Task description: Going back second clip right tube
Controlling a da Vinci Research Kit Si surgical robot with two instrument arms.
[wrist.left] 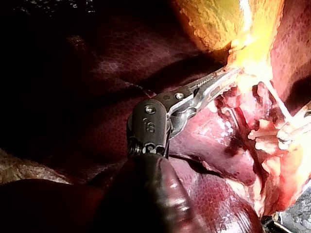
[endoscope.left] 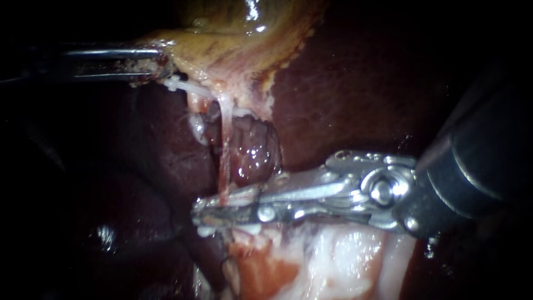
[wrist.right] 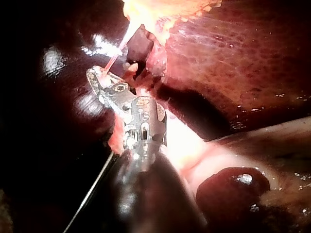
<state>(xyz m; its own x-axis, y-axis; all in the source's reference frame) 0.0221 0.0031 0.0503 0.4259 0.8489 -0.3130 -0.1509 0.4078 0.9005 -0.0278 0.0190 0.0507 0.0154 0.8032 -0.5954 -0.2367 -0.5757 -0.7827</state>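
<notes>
Left instrument (endoscope.left: 147,64): comes in along the upper left edge of the liver (endoscope.left: 355,83); its hand is clenched on the gallbladder's torn rim, probably to pull that rim outward and draw out what hangs from it.
Gallbladder (endoscope.left: 233,39): yellow-green, lying at the liver's upper edge; lifted and pulled left, so the strands beneath it stand clear of the dark liver surface.
Tube (endoscope.left: 225,139): a thin pale strand, taut, running straight down from the gallbladder's underside to the right instrument; the tension seems to make it easy to reach from the side.
Right instrument (endoscope.left: 222,212): reaches in from the liver's right edge and lies almost level, crossing the tube near its lower end; its hand looks clenched on the tube, with the two halves nearly together.
Clip: I cannot make it out inside the hand.
Judgement: withdrawal not yet begun; the hand must release before backing out rightward, or the taut tube could be dragged or torn.
</notes>
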